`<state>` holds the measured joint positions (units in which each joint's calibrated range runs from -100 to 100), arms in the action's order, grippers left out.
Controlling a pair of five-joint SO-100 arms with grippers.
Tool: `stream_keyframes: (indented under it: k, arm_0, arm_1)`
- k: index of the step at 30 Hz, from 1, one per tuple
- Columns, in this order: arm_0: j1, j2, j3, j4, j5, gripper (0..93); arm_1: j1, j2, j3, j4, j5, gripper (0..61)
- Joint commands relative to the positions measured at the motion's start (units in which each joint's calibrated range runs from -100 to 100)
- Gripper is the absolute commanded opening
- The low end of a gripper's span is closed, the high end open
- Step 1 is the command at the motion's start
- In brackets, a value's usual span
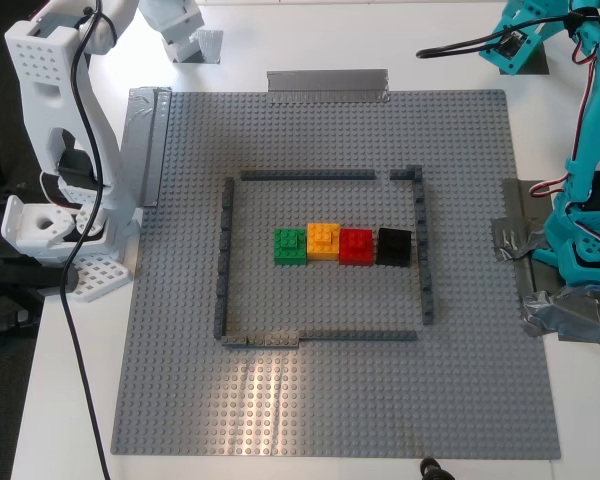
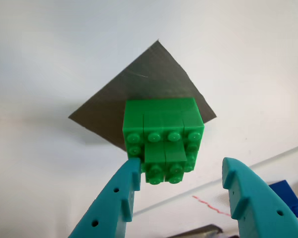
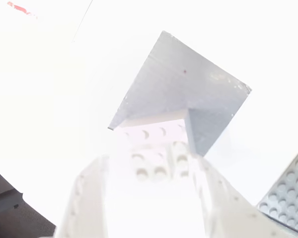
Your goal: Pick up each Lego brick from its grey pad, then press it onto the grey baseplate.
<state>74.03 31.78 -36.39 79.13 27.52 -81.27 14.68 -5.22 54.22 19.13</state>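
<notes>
**Both pincers poised at their bricks, neither brick lifted**

My first pincer [image 2: 181, 186] is hanging over the bright green brick [image 2: 163, 140] in the first wrist view, its two teal fingers [image 2: 116, 201] spread wide with the brick showing in the gap between them. The fingers are not touching the brick. The green brick is sitting on a dark grey pad [image 2: 139, 94], which is lying flat on the white tabletop [image 2: 49, 59]; the brick is covering the near corner of the pad and carries a smaller stepped part on its front.

My second pincer [image 3: 154, 198] is showing white and heavily washed out in the second wrist view. Its fingers [image 3: 87, 198] are standing apart on either side of the white brick [image 3: 154, 144], so the pincer is open, though the glare is hiding whether the fingers are touching the brick. The white brick is resting on the lighter grey pad [image 3: 184, 84], at the pad's near corner. A corner of the grey baseplate [image 3: 288, 198] is showing close beside it.

In the exterior view the baseplate [image 1: 330, 420] is lying in the middle of the tabletop, with the thin dark-grey outline [image 1: 223, 260] on it. Inside that outline a row of four bricks is standing: green [image 1: 290, 245], orange [image 1: 324, 241], red [image 1: 356, 246] and black [image 1: 394, 247], the black one standing slightly apart from the red. Silver tape strips [image 1: 328, 86] are holding the plate's edges.
</notes>
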Motion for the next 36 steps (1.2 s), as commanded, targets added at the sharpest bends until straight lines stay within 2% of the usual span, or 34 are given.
stream_keyframes:
  k: [1,27,36]
  arm_0:
    - [0.44,-0.54,-2.48,0.45,-0.24,18.7]
    - [1.60,-0.28,-1.67,0.53,-0.24,18.7]
    - [1.60,-0.28,-1.67,0.61,-0.29,14.7]
  arm_1:
    - [-0.08,-1.89,-4.21,-0.60,0.33,19.1]
    - [-1.03,1.03,-6.38,-1.17,-0.20,18.1]
    - [-1.32,0.86,-5.03,-0.60,-0.16,17.5]
